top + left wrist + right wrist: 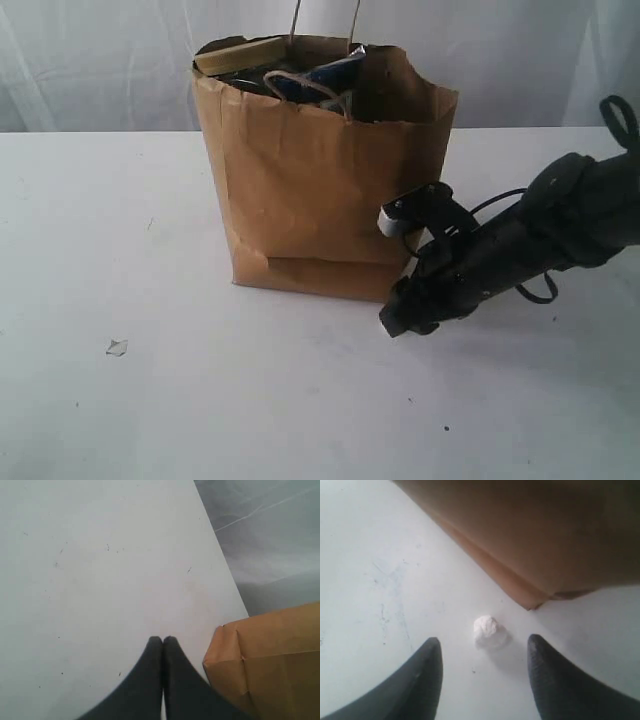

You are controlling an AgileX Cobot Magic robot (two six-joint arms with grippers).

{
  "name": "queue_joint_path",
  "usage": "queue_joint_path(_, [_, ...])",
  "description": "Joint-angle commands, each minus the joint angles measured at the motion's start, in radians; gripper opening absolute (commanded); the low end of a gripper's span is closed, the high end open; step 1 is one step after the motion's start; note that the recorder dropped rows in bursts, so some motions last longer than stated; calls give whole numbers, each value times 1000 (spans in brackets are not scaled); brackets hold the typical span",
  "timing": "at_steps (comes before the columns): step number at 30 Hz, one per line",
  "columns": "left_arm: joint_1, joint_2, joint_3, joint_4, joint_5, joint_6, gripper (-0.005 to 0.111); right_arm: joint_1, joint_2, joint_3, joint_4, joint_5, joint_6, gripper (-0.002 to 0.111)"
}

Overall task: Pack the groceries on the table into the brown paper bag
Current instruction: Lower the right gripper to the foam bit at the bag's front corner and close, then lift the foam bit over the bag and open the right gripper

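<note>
The brown paper bag (pixel 320 190) stands upright in the middle of the table (pixel 150 400). Groceries fill it to the rim: an olive lid (pixel 240 55) and a dark-blue packet (pixel 330 75) show at the top. My right gripper (pixel 403 320) hangs low over the table by the bag's front right corner. In the right wrist view it (pixel 484 641) is open, with nothing between its fingers and the bag's base (pixel 520 585) just ahead. My left gripper (pixel 162 639) is shut and empty over bare table, beside a corner of the bag (pixel 270 655). It does not show in the exterior view.
A small white crumb (pixel 486 626) lies on the table just ahead of the right gripper's fingertips. Another pale scrap (pixel 117 347) lies at the front left. A white curtain (pixel 100 60) hangs behind the table's far edge.
</note>
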Motion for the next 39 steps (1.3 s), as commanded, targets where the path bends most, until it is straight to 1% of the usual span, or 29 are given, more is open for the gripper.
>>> queue_joint_path(1, [-7,-5,5,-11,-1,1,0,1,41,6,100,12,-109,49])
queue_joint_path(3, [-7,-5,5,-11,-1,1,0,1,48,6,128,-4,-107,48])
queue_joint_path(10, [-7,-5,5,-11,-1,1,0,1,86,6,140,-55,-152,41])
queue_joint_path(13, [-7,-5,5,-11,-1,1,0,1,110,6,172,-55,-156,37])
queue_joint_path(16, [-7,-5,5,-11,-1,1,0,1,112,6,177,-47,-156,24])
queue_joint_path(18, [-7,-5,5,-11,-1,1,0,1,105,6,179,-43,-153,10])
queue_joint_path(20, [-7,-5,5,-11,-1,1,0,1,95,8,179,-36,-149,0])
queue_joint_path(24, [-7,-5,5,-11,-1,1,0,1,50,8,179,-5,-106,0])
queue_joint_path(29, [-7,-5,5,-11,-1,1,0,1,-68,8,156,189,3,0])
queue_joint_path(32, [-7,-5,5,-11,-1,1,0,1,-153,8,151,386,78,0])
queue_joint_path(36, [-7,-5,5,-11,-1,1,0,1,-276,8,181,682,74,0])
queue_joint_path(37, [-7,-5,5,-11,-1,1,0,1,-311,5,185,726,65,0])
queue_joint_path(39, [-7,-5,5,-11,-1,1,0,1,-385,-10,183,752,52,0])
